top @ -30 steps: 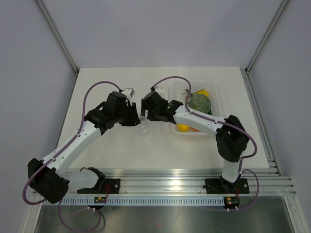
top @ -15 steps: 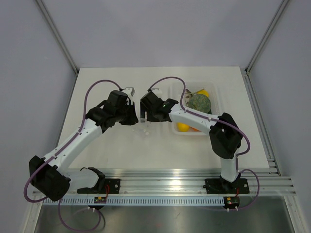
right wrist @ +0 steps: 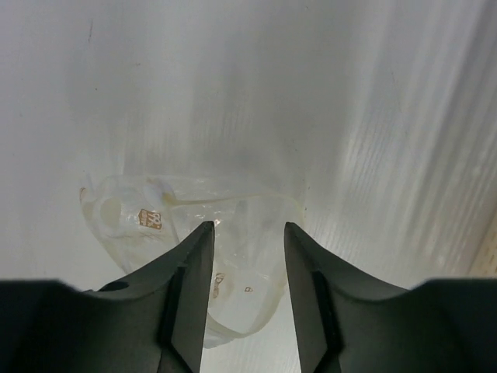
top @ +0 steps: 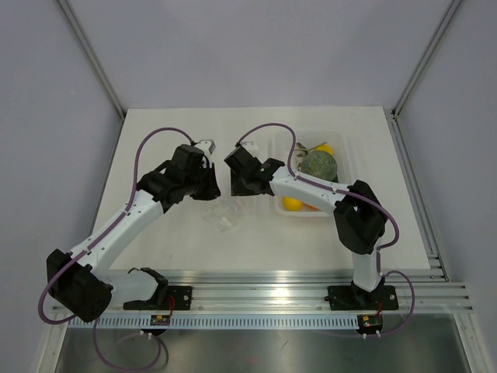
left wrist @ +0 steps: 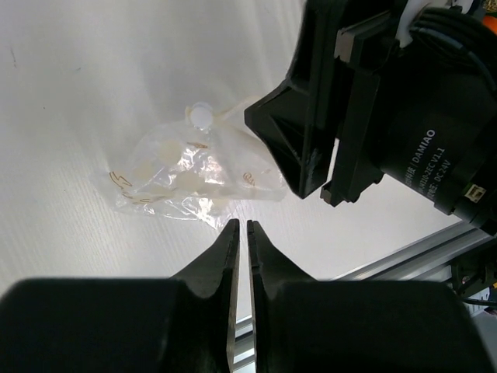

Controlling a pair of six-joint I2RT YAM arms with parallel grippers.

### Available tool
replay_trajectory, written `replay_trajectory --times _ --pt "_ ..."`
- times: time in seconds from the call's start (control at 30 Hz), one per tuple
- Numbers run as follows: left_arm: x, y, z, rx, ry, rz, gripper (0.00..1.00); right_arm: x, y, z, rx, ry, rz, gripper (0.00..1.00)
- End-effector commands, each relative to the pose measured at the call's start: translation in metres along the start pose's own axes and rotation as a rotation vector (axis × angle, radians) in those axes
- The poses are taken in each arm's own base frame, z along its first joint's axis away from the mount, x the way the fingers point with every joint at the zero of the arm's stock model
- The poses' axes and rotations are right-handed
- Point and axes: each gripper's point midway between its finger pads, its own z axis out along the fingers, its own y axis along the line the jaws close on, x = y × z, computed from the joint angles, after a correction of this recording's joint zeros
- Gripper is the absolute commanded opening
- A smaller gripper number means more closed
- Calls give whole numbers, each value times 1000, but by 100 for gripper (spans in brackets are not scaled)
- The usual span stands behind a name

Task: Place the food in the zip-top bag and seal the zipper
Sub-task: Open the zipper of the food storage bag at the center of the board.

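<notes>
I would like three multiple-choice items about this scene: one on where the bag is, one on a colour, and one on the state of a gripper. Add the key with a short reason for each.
1. Where is the zip-top bag?
A. lying on the table
B. lifted in the air
C. hanging over the table's edge

2. What colour are the cables that run along the arms?
A. green
B. purple
C. yellow

3. In what state is the right gripper?
A. shut on the bag
B. shut on nothing
C. open

Key:
1 A: the top view shows it resting on the white surface.
2 B: the loops over both arms are purple.
3 C: the right wrist view shows a clear gap between the fingers, with the bag lying below it.
</notes>
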Motion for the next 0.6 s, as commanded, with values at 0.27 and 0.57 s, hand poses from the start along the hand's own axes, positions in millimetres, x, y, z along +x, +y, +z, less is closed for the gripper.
replay_trajectory --times 0.27,0.57 --pt "-14 -3 0 3 -38 -12 12 -32 0 -27 -76 -94 24 56" --pt "-15 -6 9 -82 -29 -64 29 -57 -53 -62 -43 -180 86 64"
